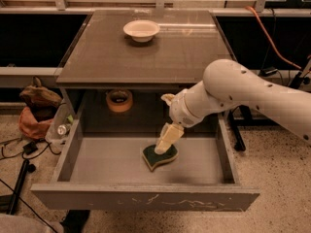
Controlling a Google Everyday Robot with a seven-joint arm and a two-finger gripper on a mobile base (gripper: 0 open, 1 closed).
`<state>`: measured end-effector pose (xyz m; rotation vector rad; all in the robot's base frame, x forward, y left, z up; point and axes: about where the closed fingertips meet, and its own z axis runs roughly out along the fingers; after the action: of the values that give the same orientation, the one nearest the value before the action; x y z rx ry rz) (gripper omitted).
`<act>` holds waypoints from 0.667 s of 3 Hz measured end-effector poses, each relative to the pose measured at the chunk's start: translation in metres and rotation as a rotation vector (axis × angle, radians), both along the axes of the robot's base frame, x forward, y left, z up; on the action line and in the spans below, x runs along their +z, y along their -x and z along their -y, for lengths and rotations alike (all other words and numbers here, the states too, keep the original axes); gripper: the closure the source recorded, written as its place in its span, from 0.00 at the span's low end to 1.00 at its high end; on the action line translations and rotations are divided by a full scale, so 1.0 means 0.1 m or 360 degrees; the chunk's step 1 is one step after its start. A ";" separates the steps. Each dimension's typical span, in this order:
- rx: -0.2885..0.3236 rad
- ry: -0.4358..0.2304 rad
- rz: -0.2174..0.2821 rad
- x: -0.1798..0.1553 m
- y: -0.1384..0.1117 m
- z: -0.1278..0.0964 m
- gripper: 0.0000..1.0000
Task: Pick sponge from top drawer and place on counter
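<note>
The sponge [156, 160], dark green on top with a yellow edge, lies on the floor of the open top drawer [146, 198], near its middle. My gripper [163, 148] reaches down from the right on the white arm [233, 93], and its tip is at the sponge's upper right part. The counter [160, 57] is the glossy grey-brown top of the cabinet, above and behind the drawer.
A white bowl [141, 30] stands at the back of the counter. A round tan tape roll [119, 100] sits at the back of the drawer. A brown bag [36, 108] and cables lie on the floor at the left.
</note>
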<state>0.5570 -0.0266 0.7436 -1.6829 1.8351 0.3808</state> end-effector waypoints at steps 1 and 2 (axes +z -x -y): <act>-0.0070 -0.0081 -0.0069 -0.33 0.13 0.05 0.00; -0.0110 -0.0135 -0.0120 -0.62 0.26 0.02 0.00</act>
<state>0.5310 -0.0281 0.6818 -1.5634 1.8990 0.4919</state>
